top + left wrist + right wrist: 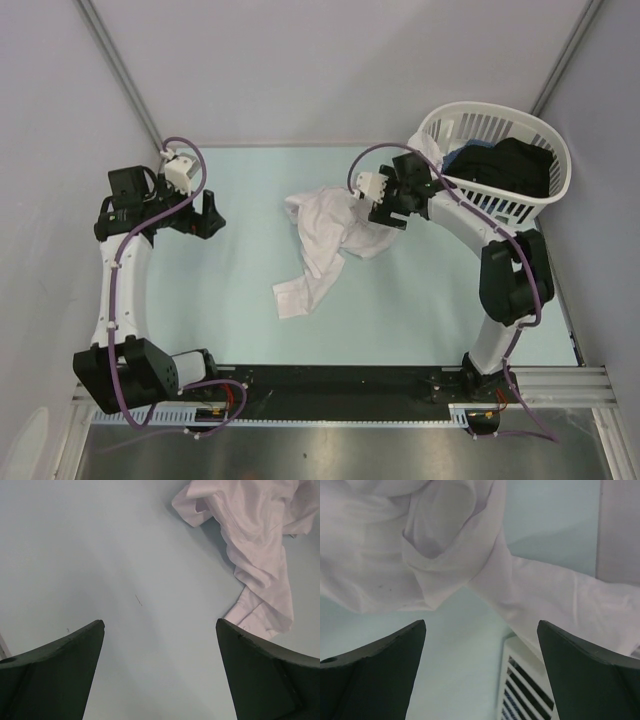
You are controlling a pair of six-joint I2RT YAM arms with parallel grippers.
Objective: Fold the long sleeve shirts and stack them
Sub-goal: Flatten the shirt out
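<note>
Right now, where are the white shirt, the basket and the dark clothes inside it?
white shirt (324,236): overhead view, middle of the crumpled cloth.
basket (490,108): overhead view, far rim.
dark clothes (508,166): overhead view, middle of the pile inside the basket.

A crumpled long sleeve shirt (320,235) lies on the middle of the table (230,300), with one end trailing toward the near side. A slatted basket (500,205) stands at the far right corner, and a heap of clothes (505,165) lies in it. The right gripper (388,208) hangs over the shirt's right edge, between shirt and basket. The left gripper (212,215) is over the table's left side, well apart from the shirt.
</note>
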